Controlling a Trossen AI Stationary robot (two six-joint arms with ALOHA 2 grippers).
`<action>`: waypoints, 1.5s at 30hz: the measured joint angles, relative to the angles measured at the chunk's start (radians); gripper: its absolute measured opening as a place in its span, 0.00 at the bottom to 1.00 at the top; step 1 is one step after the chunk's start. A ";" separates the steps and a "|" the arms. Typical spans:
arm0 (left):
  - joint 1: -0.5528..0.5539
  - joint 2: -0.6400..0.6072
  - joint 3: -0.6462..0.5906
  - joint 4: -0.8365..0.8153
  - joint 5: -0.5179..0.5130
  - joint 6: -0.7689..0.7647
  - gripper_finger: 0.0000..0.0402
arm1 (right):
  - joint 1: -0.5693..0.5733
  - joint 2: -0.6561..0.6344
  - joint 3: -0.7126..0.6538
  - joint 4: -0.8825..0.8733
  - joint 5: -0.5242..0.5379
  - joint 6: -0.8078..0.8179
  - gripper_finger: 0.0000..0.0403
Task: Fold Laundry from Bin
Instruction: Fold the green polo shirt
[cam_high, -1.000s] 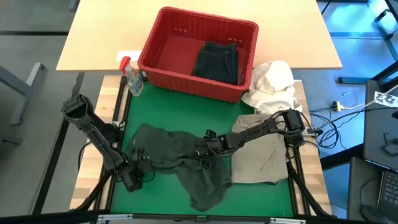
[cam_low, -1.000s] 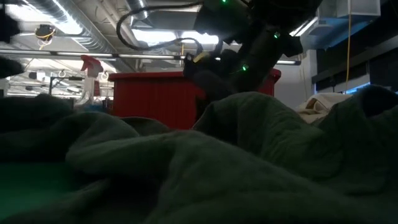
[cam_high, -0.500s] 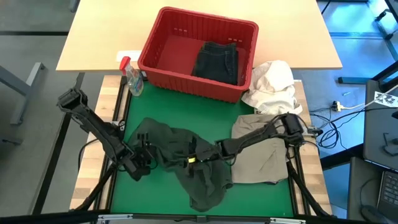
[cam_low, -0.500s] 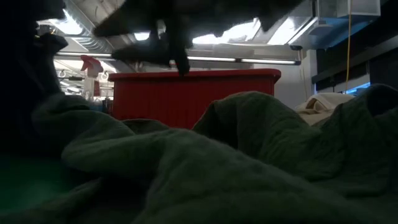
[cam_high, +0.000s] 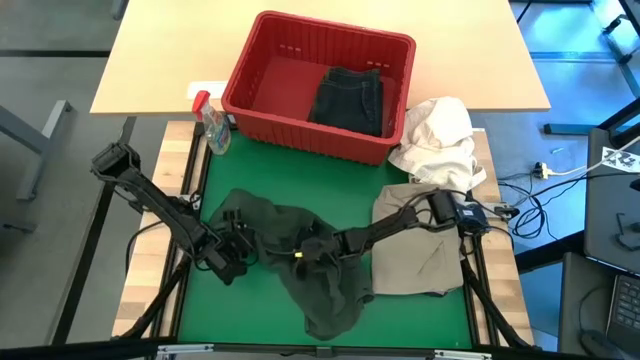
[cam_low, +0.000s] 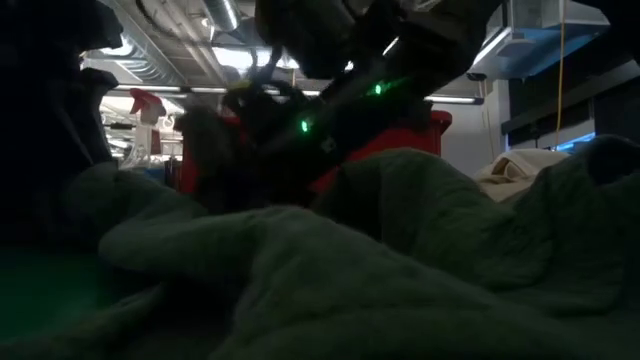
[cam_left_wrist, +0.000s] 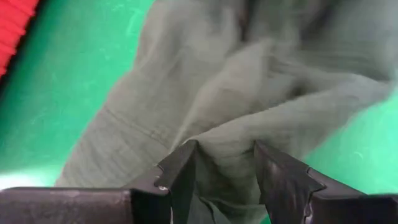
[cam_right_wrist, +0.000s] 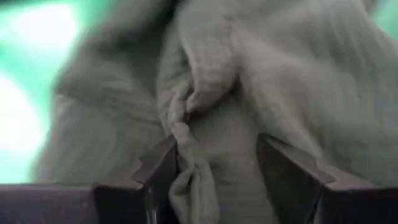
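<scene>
Crumpled dark olive-grey cloth garment (cam_high: 300, 255) lay on the green mat (cam_high: 420, 320), bunched between the left gripper (cam_high: 232, 262) and the right gripper (cam_high: 305, 250), each with fingers part-open around a fold of it. Beyond them sat the red slotted plastic basket (cam_high: 270, 120) holding a folded black garment (cam_high: 350, 98); a khaki-beige garment (cam_high: 420, 260) lay under the right arm.

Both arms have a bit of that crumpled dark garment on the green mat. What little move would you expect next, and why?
Probably the left gripper and right gripper stay about where they are, holding the dark garment. Cloth sits between each pair of jaws, and it lies bunched on the green mat, too crumpled to fold.
</scene>
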 joint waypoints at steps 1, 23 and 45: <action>0.000 -0.001 0.008 -0.003 0.015 0.002 0.39 | -0.003 0.002 0.000 -0.020 0.019 0.006 0.54; -0.177 -0.014 -0.032 0.181 0.296 -0.035 0.39 | -0.010 0.004 -0.002 -0.034 0.026 0.037 0.54; -0.099 -0.017 -0.238 0.205 0.198 0.020 0.39 | -0.008 0.004 -0.002 -0.024 0.024 0.036 0.54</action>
